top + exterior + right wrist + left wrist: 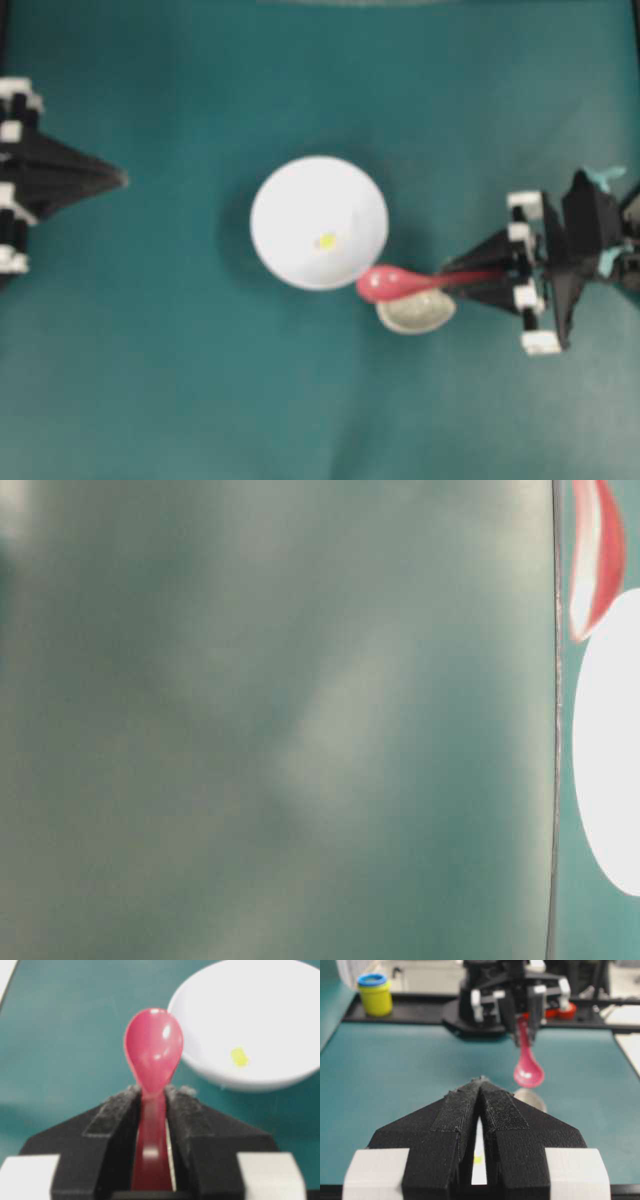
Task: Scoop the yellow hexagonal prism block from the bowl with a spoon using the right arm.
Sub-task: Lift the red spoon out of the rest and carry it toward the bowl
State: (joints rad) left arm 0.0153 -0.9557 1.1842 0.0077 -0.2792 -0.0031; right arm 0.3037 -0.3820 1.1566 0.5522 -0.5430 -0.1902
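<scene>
The white bowl [290, 200] stands mid-table with the tiny yellow hexagonal prism block [326, 241] on its floor. My right gripper [447, 272] is shut on the handle of the pink-red spoon [385, 284], whose scoop hangs just outside the bowl's lower right rim. In the right wrist view the gripper [152, 1091] clamps the spoon [153, 1050] at its neck, scoop empty, with the bowl [260, 1079] and block [239, 1057] to the upper right. My left gripper [122, 178] rests shut at the far left, apart from everything; in its own view its tips [480, 1080] meet.
A speckled grey-white spoon rest [415, 312] lies directly under the spoon's scoop, beside the bowl. A yellow jar with a blue lid [375, 995] stands off the mat at the far end. The table-level view is mostly blurred, showing only the bowl's edge [610, 760] and part of the spoon.
</scene>
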